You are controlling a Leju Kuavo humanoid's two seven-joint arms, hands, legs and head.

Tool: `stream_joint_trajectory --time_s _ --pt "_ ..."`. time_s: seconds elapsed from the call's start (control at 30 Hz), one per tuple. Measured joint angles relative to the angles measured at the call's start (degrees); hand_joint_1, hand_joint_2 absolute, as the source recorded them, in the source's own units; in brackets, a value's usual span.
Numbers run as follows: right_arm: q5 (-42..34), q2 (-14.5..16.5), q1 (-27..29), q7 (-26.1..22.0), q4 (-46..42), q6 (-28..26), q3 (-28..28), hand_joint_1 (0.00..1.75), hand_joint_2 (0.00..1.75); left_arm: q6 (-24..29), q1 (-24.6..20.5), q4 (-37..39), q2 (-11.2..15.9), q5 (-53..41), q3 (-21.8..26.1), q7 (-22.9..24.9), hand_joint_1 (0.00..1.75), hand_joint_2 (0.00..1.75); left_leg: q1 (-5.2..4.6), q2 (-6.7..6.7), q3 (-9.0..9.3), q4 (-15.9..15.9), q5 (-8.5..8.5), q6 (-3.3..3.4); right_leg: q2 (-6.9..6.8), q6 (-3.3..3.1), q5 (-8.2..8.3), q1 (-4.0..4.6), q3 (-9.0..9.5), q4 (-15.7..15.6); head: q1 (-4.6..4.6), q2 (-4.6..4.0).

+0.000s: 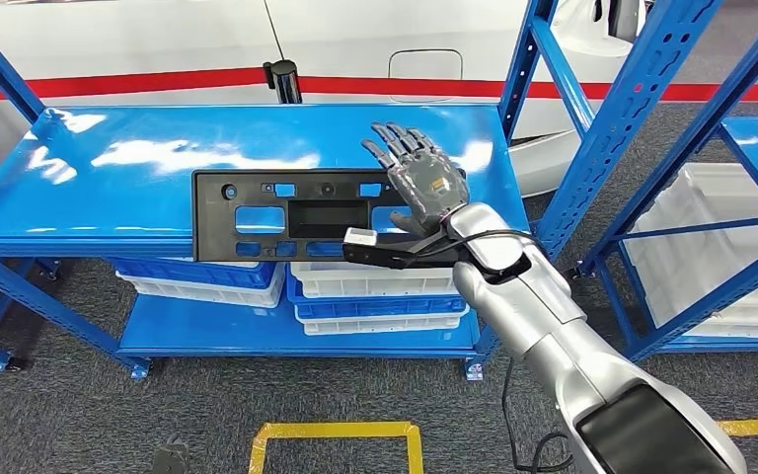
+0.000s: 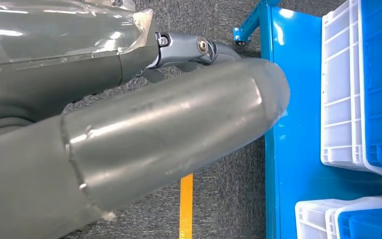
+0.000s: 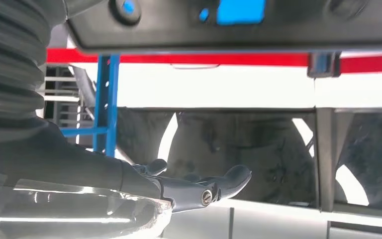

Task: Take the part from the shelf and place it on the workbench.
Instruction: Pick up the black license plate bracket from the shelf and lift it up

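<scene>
Lying flat across the middle of the head view is a blue metal shelf (image 1: 109, 188), its glossy top catching bright reflections at the upper left. On it rests the part (image 1: 296, 217), a long, thin, black plastic panel with rectangular cut-outs and small round holes; its near edge hangs slightly over the shelf's front lip. Below, in the lower centre, white and blue bins (image 1: 375, 291) are stacked on the bottom tier. A yellow floor marking (image 1: 336, 434) sits at the bottom centre.

Right of centre, the right hand (image 1: 419, 183) is above the right end of the part, fingers spread and extended, palm down, holding nothing. Whether it touches the part cannot be told. In the right wrist view the part's upper face runs along the top of the frame, with the fingers (image 3: 199, 186) below it at lower centre, apart from it.

The left wrist view shows the left hand (image 2: 194, 50) at upper centre, hanging over dark floor beside the shelf's lower tier; whether it is spread or closed cannot be told.

The part looks light, stiff and smooth, likely a little slippery and prone to flexing along its length. A pinch at the overhanging edge, thumb beneath and fingers above, or through a cut-out, seems the surest hold.
</scene>
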Motion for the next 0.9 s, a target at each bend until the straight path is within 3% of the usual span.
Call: stream_joint_trajectory --time_s 0.37,0.7,0.9 --pt "-2.65 -5.87 0.65 -0.58 -5.20 0.20 -2.80 0.00 1.75 -0.01 0.03 0.01 0.36 1.47 -1.59 0.00 0.00 0.00 0.00 -0.02 0.01 0.01 -0.01 0.01 -0.02 0.00 0.00 0.00 0.00 -0.01 0.00 0.00" --pt "-4.80 -10.86 8.97 -1.46 -13.73 -0.71 -5.26 0.00 1.75 0.76 0.24 0.13 0.72 3.76 -2.35 0.00 0.00 0.00 0.01 -0.01 -0.04 0.01 -0.07 0.08 -0.01 0.00 0.00 0.00 -0.01 -0.01 -0.01 0.00" --pt "-8.00 -12.32 10.75 -3.20 -17.56 4.12 -5.65 0.00 1.75 1.71 0.50 0.20 0.74 4.99 -2.41 0.00 0.00 0.00 0.01 -0.01 -0.05 0.00 -0.06 0.07 -0.01 0.00 0.00 0.00 -0.01 -0.01 -0.01 0.00"
